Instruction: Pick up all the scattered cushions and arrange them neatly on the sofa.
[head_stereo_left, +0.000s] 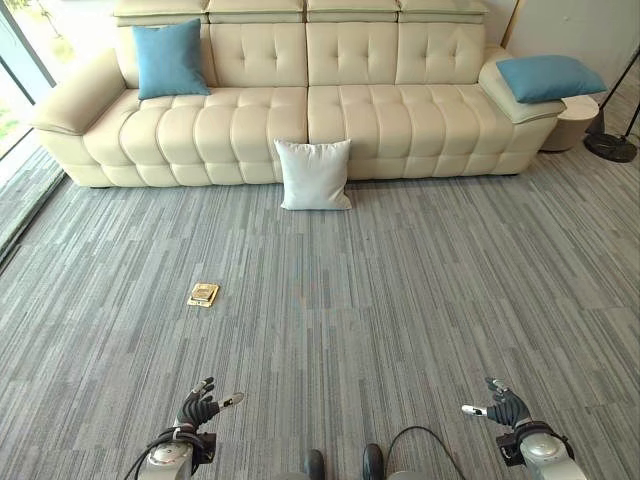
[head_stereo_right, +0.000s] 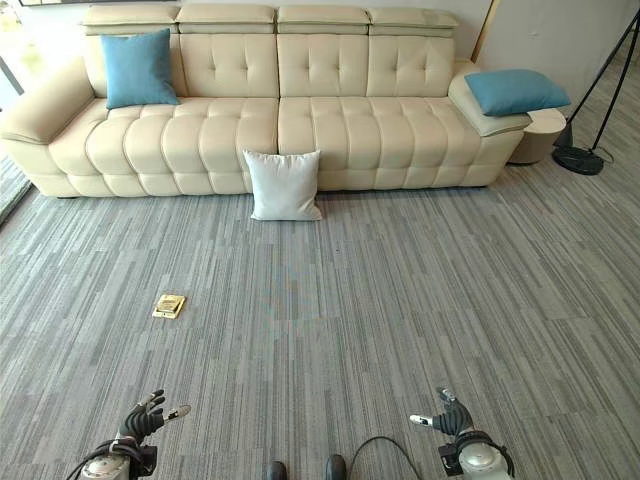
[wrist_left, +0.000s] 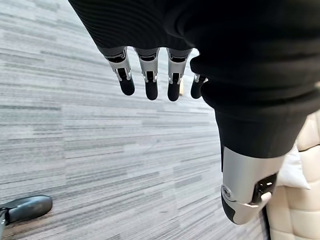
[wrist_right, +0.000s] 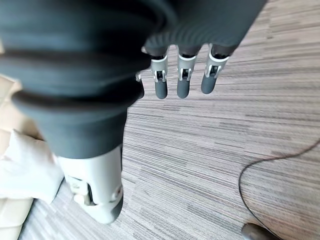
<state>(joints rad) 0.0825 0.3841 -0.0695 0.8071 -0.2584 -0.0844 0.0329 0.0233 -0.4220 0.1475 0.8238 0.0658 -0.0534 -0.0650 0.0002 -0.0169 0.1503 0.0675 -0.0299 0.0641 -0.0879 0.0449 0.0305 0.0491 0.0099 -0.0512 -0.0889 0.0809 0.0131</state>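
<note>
A white cushion stands on the carpet, leaning against the front of the cream sofa near its middle. One blue cushion leans upright against the sofa's back at its left end. Another blue cushion lies on the sofa's right armrest. My left hand hangs low at the near left with relaxed fingers, holding nothing. My right hand is low at the near right, fingers straight and empty. Both hands are far from the cushions. The white cushion also shows in the right wrist view.
A small brass floor socket plate sits in the grey carpet left of centre. A round side table and a black floor-lamp base stand right of the sofa. A glass wall runs along the far left.
</note>
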